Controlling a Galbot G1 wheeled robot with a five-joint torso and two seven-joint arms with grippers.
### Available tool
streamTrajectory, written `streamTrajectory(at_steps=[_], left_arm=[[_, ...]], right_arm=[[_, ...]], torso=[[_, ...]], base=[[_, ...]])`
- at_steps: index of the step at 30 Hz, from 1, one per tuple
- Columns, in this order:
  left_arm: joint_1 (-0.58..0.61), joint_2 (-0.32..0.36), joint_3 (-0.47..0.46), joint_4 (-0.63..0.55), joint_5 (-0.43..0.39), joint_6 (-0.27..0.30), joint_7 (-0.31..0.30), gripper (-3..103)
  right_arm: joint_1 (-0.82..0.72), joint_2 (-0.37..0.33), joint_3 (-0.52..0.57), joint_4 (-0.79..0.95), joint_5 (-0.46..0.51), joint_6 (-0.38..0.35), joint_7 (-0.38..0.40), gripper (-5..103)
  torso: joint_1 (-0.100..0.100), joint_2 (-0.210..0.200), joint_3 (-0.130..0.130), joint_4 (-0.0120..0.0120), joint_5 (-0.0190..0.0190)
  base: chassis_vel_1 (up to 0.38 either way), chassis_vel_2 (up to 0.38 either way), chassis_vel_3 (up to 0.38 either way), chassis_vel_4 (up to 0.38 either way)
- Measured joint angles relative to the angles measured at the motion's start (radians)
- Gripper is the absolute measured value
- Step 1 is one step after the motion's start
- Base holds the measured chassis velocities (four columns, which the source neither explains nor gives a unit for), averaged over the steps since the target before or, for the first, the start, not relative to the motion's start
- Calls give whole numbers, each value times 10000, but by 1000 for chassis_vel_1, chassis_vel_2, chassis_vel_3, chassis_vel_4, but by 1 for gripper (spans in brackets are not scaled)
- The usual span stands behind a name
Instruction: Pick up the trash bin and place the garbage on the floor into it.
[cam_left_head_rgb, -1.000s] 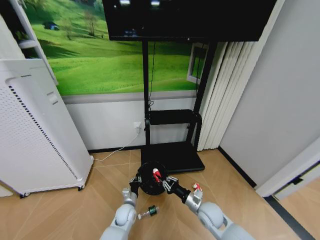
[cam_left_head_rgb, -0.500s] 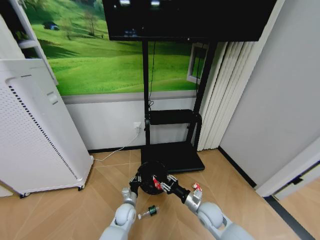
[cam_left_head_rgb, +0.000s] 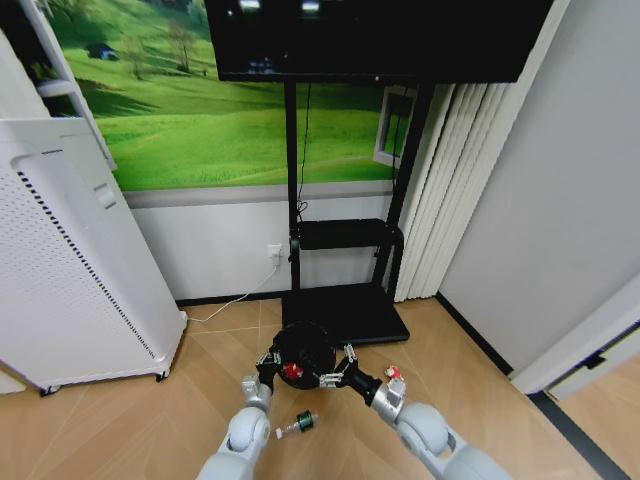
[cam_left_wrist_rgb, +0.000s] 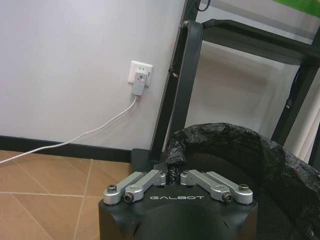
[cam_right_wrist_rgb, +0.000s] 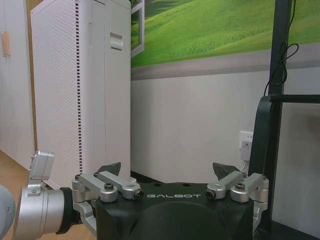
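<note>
black mesh trash bin (cam_left_head_rgb: 300, 357) sits low centre of the frame, its crinkly liner rim pinched by the left gripper (cam_left_wrist_rgb: 173, 176); light, flimsy, best held at that rim. right gripper (cam_left_head_rgb: 335, 371) gapes empty over it; red piece (cam_left_head_rgb: 291, 371) lies inside, bottle (cam_left_head_rgb: 297, 425) on the floor.

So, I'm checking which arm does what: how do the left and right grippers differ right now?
The left gripper is shut on the rim of the trash bin, while the right gripper is open with nothing between its fingers. In the head view, the left gripper is at the bin's left edge and the right gripper at its right side. Both are low, close to the bin.
</note>
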Motion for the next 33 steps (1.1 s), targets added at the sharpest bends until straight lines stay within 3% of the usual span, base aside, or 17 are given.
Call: streamTrajectory(at_steps=[33], left_arm=[[-61,-35,-16,78,-36,-3,-5,7]], right_arm=[[184,-59,20,-208,-18,99,-108,100]], torso=[[0,0,0,0,1]], base=[[0,0,0,0]])
